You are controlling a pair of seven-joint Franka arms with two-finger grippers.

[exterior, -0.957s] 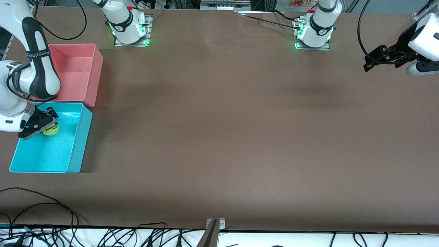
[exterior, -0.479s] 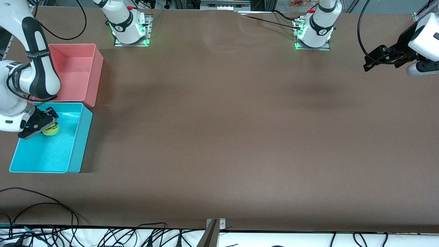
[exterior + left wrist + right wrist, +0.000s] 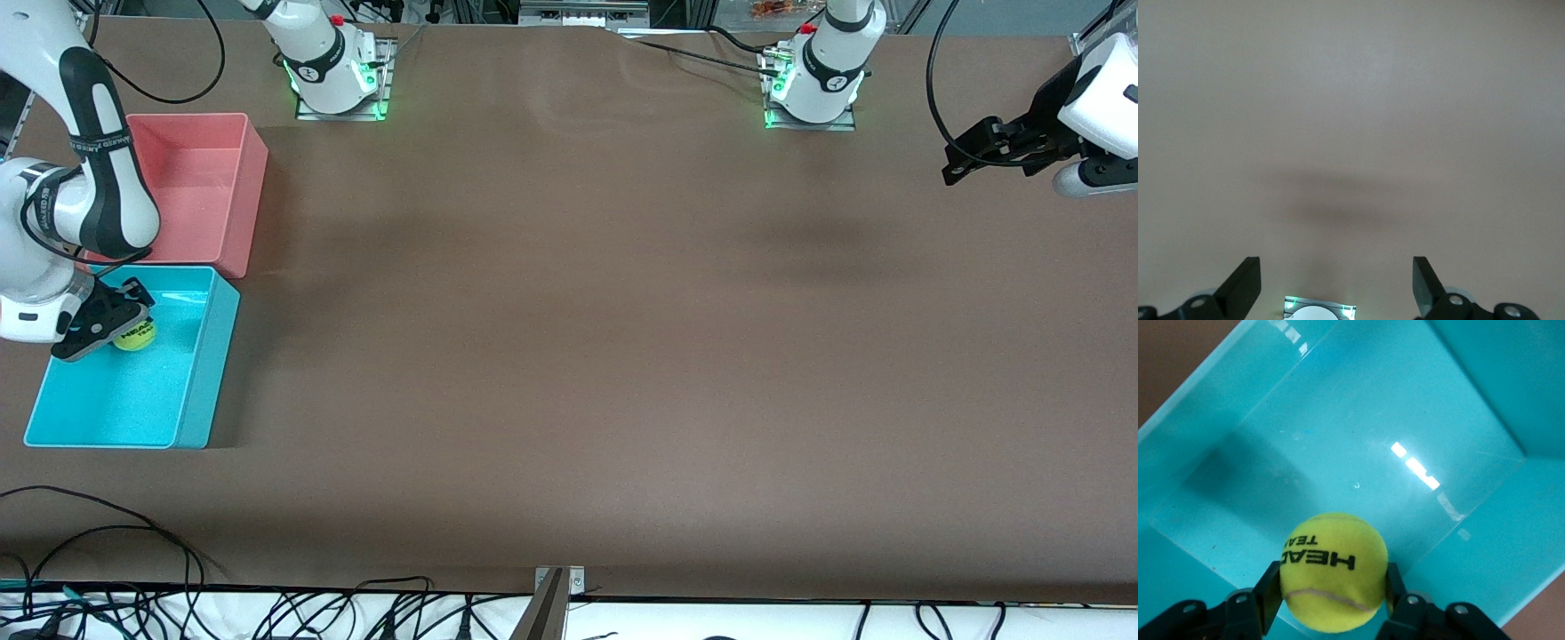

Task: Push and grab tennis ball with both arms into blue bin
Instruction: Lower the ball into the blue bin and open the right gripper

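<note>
Over the brown surface [image 3: 569, 356], the right end effector [image 3: 114, 331] clamps the ball [image 3: 135, 336] above the blue bin [image 3: 209, 373], while the left end effector [image 3: 965, 158] waits, fingers apart.

Tennis ball [image 3: 136, 336]: fuzzy yellow-green, white seam, black lettering, clamped between the fingers of the right pincer [image 3: 105, 324] above the floor of the blue bin. Blue bin [image 3: 206, 356]: rectangular, cyan, upright at the right arm's end of the bench, open side up.
</note>
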